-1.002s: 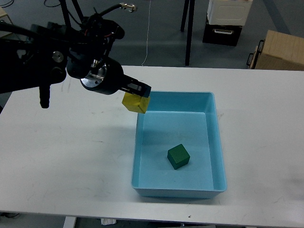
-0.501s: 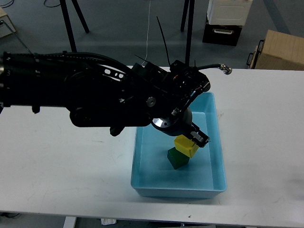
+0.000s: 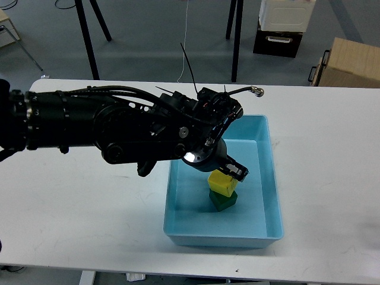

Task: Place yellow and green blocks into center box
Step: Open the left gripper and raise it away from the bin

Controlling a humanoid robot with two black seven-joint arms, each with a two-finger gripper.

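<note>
Now inside the box: the left gripper (image 3: 231, 173), at the far end of the black arm reaching in from the left, hangs low over the blue center box (image 3: 270, 178) with its dark fingers just at the top edge of the yellow block (image 3: 222, 183). Whether those fingers still pinch the block or have let go cannot be told from the head view; they are small, dark and partly hidden by the wrist. A second ago the same gripper held the yellow block outside the box, just beyond its far-left upper rim; half a second ago it was already over the box floor with the block at the green one. Since then the arm has drawn back slightly toward the left, and the yellow block now appears to sit on top of the green block (image 3: 224, 202), its lower edge touching it.

Judged from this, both blocks are within the box walls and the task is nearly complete, needing only a clean release and withdrawal. The risk is that the yellow block, perched on the green one, could slide or tip when freed, though it would likely stay inside the box.

The yellow block is a small, bright cube, slightly turned, with a lit top face. The green block beneath is dark, mostly covered, with only its lower sides showing. The right gripper is not in view. The white table (image 3: 89, 214) bears the box.
</note>
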